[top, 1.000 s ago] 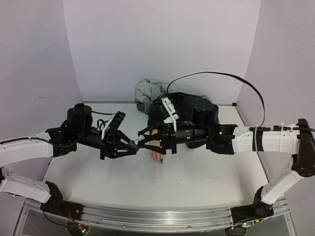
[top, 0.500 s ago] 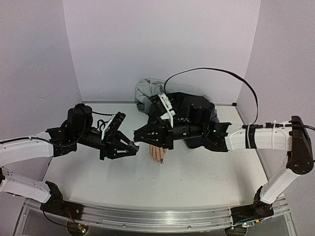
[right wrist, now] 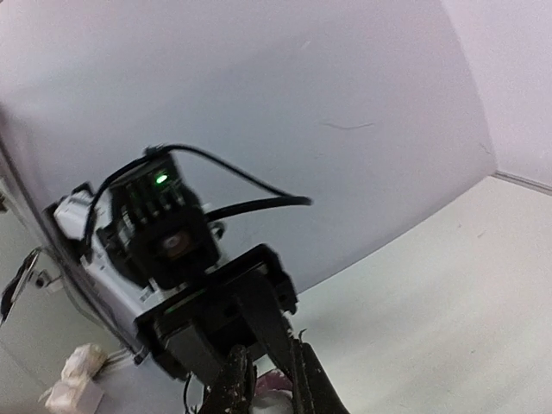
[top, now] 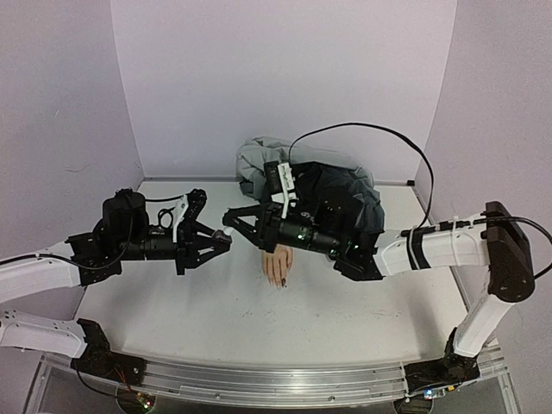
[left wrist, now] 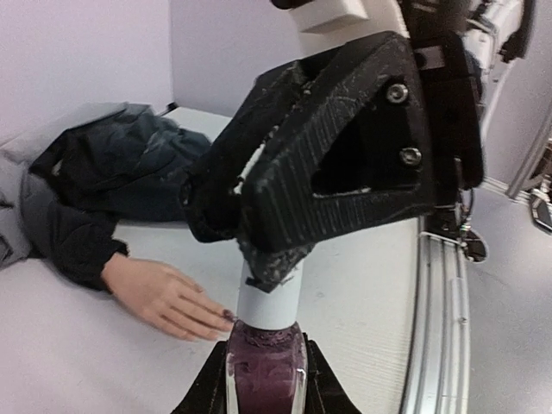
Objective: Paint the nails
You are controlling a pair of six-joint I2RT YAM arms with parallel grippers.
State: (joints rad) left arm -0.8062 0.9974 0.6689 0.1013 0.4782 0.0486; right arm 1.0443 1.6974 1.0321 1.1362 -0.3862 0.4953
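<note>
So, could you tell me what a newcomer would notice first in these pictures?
The two arms meet mid-table: the left gripper holds a dark purple polish bottle while the right gripper is clamped on its white cap. Just beside them a pale mannequin hand lies flat, one nail already dark, its wrist in a grey and dark jacket at the back.
</note>
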